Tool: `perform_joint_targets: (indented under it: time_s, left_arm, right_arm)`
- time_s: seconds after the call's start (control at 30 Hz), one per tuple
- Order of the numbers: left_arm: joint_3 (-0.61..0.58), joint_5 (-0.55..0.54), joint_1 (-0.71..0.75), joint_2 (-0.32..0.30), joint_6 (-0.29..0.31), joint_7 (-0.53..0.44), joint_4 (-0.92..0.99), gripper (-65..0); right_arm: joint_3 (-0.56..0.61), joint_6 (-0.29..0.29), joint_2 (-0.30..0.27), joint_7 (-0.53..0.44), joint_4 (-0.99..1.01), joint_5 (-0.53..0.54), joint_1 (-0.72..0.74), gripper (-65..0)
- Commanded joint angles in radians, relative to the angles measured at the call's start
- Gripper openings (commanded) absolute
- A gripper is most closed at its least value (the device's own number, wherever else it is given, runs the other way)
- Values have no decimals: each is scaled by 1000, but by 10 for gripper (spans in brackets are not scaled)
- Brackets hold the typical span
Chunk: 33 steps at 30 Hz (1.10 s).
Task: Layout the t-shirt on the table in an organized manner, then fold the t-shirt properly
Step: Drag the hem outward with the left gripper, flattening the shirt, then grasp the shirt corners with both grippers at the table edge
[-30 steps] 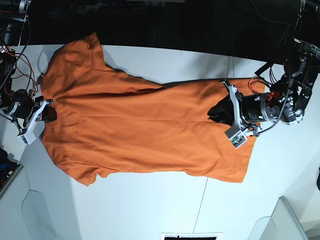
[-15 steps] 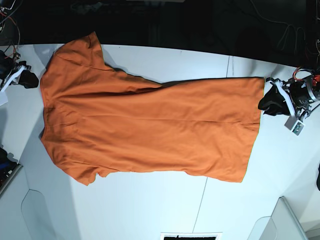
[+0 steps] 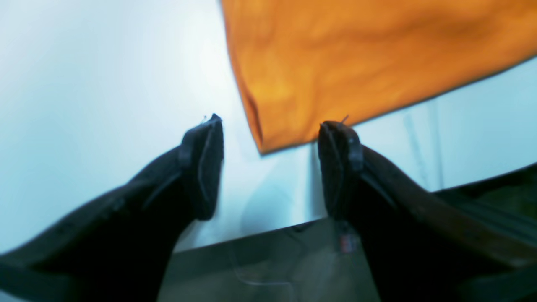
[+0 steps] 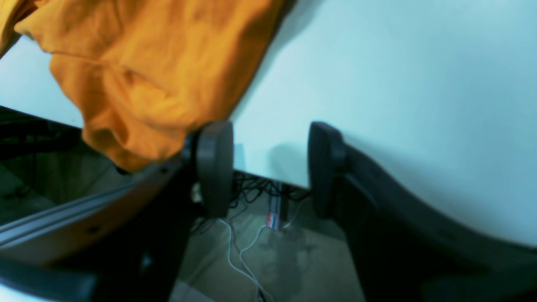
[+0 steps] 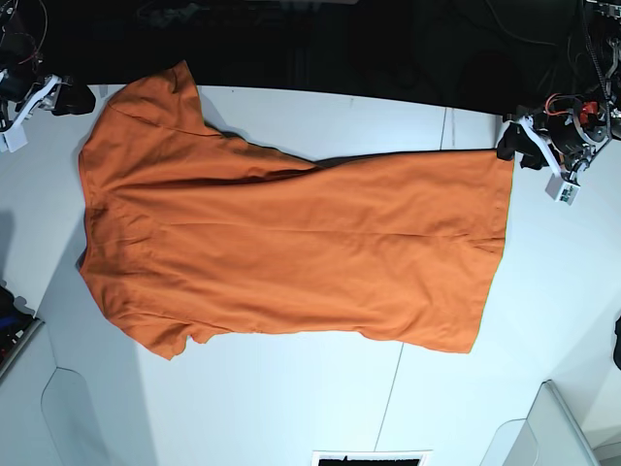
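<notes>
The orange t-shirt (image 5: 291, 252) lies spread flat on the white table (image 5: 291, 408), collar end to the left and hem to the right in the base view. My left gripper (image 5: 519, 146) hovers at the far hem corner. In the left wrist view it is open (image 3: 270, 163), and the t-shirt's corner (image 3: 356, 54) ends just beyond its fingertips (image 3: 201, 167), untouched. My right gripper (image 5: 68, 97) sits beside the far sleeve. In the right wrist view it is open (image 4: 268, 167) with nothing between its pads, and the sleeve (image 4: 147, 84) lies just left of the left finger (image 4: 214, 167).
A thin dark seam (image 5: 393, 388) crosses the table. Grey bins stand at the near right (image 5: 543, 427) and near left (image 5: 58, 417) corners. The table's far edge runs under both grippers, with cables on the floor (image 4: 251, 251) below.
Both grippers let go of the t-shirt and opened. The left one went from the hem's middle out to the far hem corner, and the right one from the collar to the far sleeve.
</notes>
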State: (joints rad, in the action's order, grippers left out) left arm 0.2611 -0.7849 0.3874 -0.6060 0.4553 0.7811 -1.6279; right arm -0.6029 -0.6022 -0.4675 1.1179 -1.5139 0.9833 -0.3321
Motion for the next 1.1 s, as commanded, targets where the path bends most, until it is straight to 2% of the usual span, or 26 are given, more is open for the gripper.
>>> perform_joint_targets:
  time_s: [0.0,0.23,0.53,0.6,0.63,0.67,0.73,0.77,0.9,1.07]
  left_arm:
    - [9,-10,-5,-10,-3,-14,3,-267]
    - [9,19,-8,-3,-3,-85,48,-267]
    - [7,33,-56,-3,-3,-88,50,-270]
    - [6,50,-57,-3,-3,-89,50,-310]
    - [6,53,-57,-3,-3,-89,50,-354]
    - [6,53,-57,-3,-2,-89,50,-417]
    - [6,53,-57,-3,0,-95,50,-578]
    - [6,53,-57,-4,12,-103,50,-650]
    - [7,10,-56,-24,122,-111,40,-650]
    - [15,-75,-53,-70,140,-105,-3,-650]
  right_arm:
    - [12,-5,-11,0,-14,5,3,-355]
    - [105,-5,1,-19,-14,3,11,-355]
    - [111,-5,128,-18,-14,5,42,-355]
    - [113,-5,138,-19,-14,5,44,-368]
    - [115,-4,138,-19,-14,4,43,-406]
    - [116,-5,138,-19,-14,4,43,-462]
    - [115,-4,137,-19,-14,3,43,-620]
    - [115,-4,137,-19,-14,3,43,-650]
    - [110,-5,124,-18,-17,0,43,-650]
    - [80,-5,76,-9,-61,9,40,-650]
